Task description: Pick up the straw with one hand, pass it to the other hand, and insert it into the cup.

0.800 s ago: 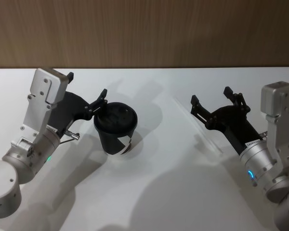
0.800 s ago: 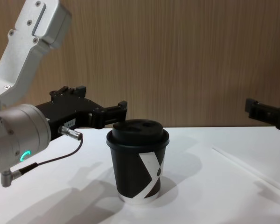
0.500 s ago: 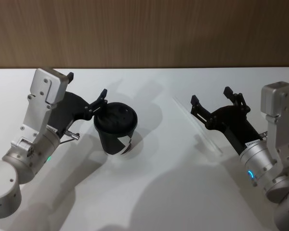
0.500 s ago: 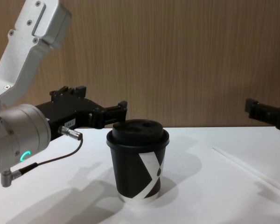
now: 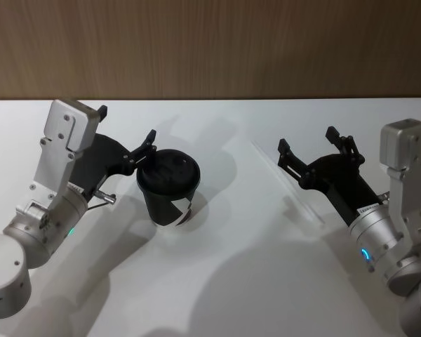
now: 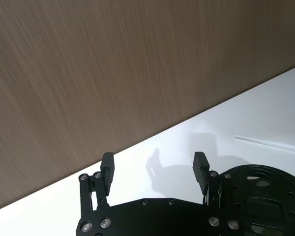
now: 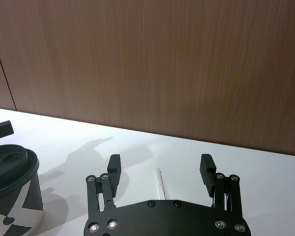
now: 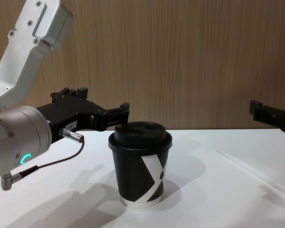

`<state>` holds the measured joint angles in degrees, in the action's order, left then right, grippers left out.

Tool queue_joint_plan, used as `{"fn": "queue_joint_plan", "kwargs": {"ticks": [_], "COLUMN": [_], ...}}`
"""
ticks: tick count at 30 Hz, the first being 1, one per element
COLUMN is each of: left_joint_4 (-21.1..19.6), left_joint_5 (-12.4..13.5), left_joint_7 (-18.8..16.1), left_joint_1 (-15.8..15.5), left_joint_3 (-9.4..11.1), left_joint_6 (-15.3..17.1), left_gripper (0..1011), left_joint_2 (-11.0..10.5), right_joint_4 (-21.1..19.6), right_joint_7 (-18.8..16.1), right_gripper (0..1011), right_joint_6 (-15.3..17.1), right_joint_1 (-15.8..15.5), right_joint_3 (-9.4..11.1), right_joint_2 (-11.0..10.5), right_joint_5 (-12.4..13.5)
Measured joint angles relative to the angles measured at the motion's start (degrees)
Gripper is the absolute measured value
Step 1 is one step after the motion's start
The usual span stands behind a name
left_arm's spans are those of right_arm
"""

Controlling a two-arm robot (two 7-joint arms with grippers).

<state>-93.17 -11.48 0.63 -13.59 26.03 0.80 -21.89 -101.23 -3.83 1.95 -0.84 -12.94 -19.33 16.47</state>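
Head view takes in the whole white table (image 5: 217,281), with open surface between cup and straw: two end effectors, one cup, one straw. The left end effector (image 5: 126,125) hovers open and empty just beside the black lidded paper cup (image 5: 167,189). The right end effector (image 5: 307,140), also open and empty, hangs above the thin white plastic straw (image 5: 305,206), which lies flat. Right wrist view shows the straw lined up between its spread jaws.
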Motion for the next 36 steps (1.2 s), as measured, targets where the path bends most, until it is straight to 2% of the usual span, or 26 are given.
{"fn": "queue_joint_plan", "kwargs": {"ticks": [16, 28, 36], "left_joint_4": [0.0, 0.0, 0.0], "left_joint_5": [0.0, 0.0, 0.0], "left_joint_7": [0.0, 0.0, 0.0], "left_joint_1": [0.0, 0.0, 0.0], "left_joint_3": [0.0, 0.0, 0.0], "left_joint_6": [0.0, 0.0, 0.0], "left_gripper": [1003, 1003, 1003], "left_joint_2": [0.0, 0.0, 0.0], "right_joint_4": [-0.2, -0.6, 1.0], "right_joint_7": [0.0, -0.5, -3.5], "right_gripper": [1001, 1001, 1001], "right_joint_6": [0.5, 3.4, 5.4], "right_joint_1": [-0.2, -1.2, -0.6], "right_joint_3": [0.1, 0.3, 0.0], "right_joint_2": [-0.4, -3.7, -6.3], "right_joint_5": [-0.8, -3.9, -5.0]}}
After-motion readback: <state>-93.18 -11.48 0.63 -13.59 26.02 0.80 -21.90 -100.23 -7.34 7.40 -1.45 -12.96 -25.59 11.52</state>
